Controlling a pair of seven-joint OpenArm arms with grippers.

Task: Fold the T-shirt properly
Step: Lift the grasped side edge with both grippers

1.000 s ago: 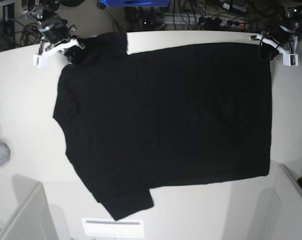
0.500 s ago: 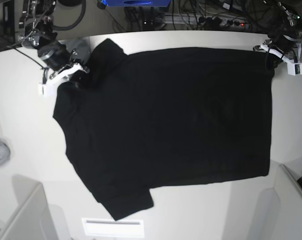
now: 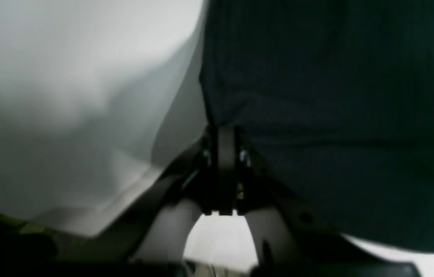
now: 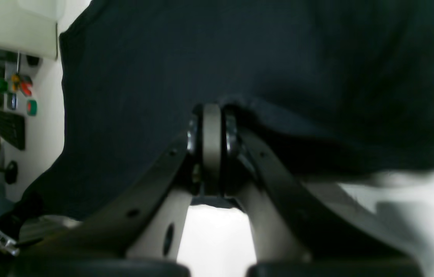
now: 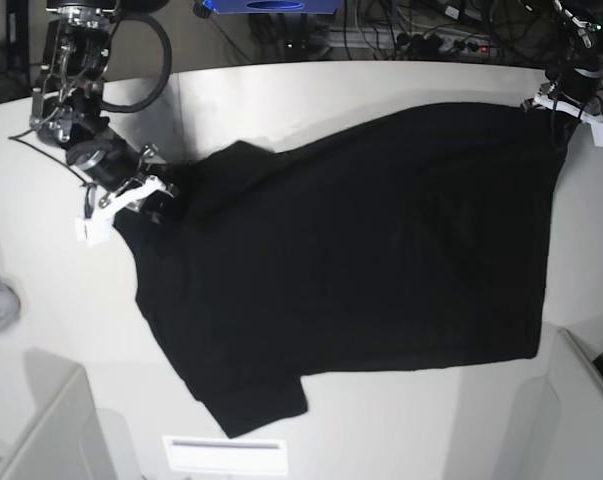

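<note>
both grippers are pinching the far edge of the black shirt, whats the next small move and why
Probably carry both shut grippers, right gripper and left gripper, further toward the near edge of the white table: the far edge of the large black cloth T-shirt is lifted, but the body lies unfolded.

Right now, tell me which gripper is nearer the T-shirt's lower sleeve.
Right. The right gripper grips the shirt's upper-left edge above that sleeve; the left gripper holds the far corner.
</note>
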